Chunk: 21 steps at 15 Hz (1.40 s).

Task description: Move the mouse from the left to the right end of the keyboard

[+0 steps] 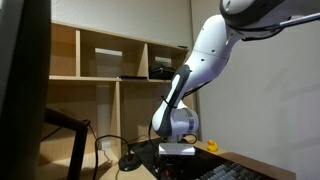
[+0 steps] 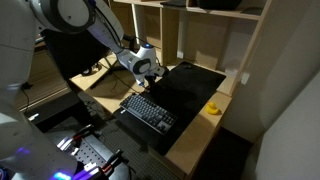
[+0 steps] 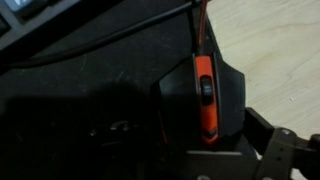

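Observation:
The mouse (image 3: 203,95) is black with an orange strip down its middle, and its cable runs off toward the top of the wrist view. It lies between my gripper's (image 3: 205,140) fingers; the right finger (image 3: 272,140) is at its right side and the left finger is lost in the dark. In an exterior view my gripper (image 2: 146,68) is low at the far end of the dark keyboard (image 2: 148,110). My gripper (image 1: 178,150) and the keyboard's corner (image 1: 238,172) also show in an exterior view. The mouse is mostly hidden in both exterior views.
A black desk mat (image 2: 192,85) lies under the keyboard on the light wooden desk (image 2: 200,128). A small yellow object (image 2: 213,108) sits by the mat's edge. Wooden shelves (image 1: 110,60) stand behind the desk. Cables lie near the desk's end (image 2: 100,68).

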{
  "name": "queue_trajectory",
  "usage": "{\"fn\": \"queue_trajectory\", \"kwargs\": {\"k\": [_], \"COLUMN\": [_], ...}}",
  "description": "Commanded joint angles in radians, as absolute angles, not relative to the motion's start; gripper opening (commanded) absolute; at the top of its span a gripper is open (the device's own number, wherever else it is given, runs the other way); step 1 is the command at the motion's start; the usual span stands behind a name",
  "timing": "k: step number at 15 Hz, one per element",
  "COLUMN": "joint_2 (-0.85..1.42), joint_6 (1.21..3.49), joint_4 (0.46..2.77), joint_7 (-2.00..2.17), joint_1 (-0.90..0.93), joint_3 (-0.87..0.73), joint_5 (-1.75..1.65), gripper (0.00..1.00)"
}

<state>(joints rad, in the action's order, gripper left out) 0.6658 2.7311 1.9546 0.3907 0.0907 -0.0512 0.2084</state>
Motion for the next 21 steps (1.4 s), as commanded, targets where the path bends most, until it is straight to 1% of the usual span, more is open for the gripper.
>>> {"fn": "queue_trajectory", "kwargs": {"k": [1, 4, 6, 9, 10, 12, 15, 16, 17, 19, 20, 21], "joint_2": [0.681, 0.666, 0.649, 0.546, 0.560, 0.466, 0.340, 0.455, 0.423, 0.423, 0.434, 0.457], "joint_6": [2.750, 2.751, 2.735, 2.692, 2.661, 2.586, 2.502, 2.551, 2.533, 2.535, 2.538, 2.534], "joint_4": [1.944, 1.955, 1.962, 2.037, 1.998, 2.052, 2.117, 2.028, 2.039, 2.039, 2.038, 2.013], "joint_7": [0.397, 0.391, 0.389, 0.370, 0.325, 0.350, 0.300, 0.350, 0.335, 0.336, 0.340, 0.375], "joint_1": [0.092, 0.083, 0.065, 0.010, -0.043, -0.070, -0.166, -0.104, -0.122, -0.121, -0.112, -0.104], "joint_3": [-0.065, -0.067, -0.057, -0.028, 0.003, -0.031, -0.022, -0.049, -0.053, -0.055, -0.053, -0.067], "joint_5": [0.204, 0.210, 0.230, 0.297, 0.331, 0.360, 0.466, 0.407, 0.414, 0.411, 0.411, 0.403], "gripper": [0.67, 0.45, 0.44, 0.44, 0.44, 0.44, 0.44, 0.44, 0.69, 0.69, 0.44, 0.44]}}
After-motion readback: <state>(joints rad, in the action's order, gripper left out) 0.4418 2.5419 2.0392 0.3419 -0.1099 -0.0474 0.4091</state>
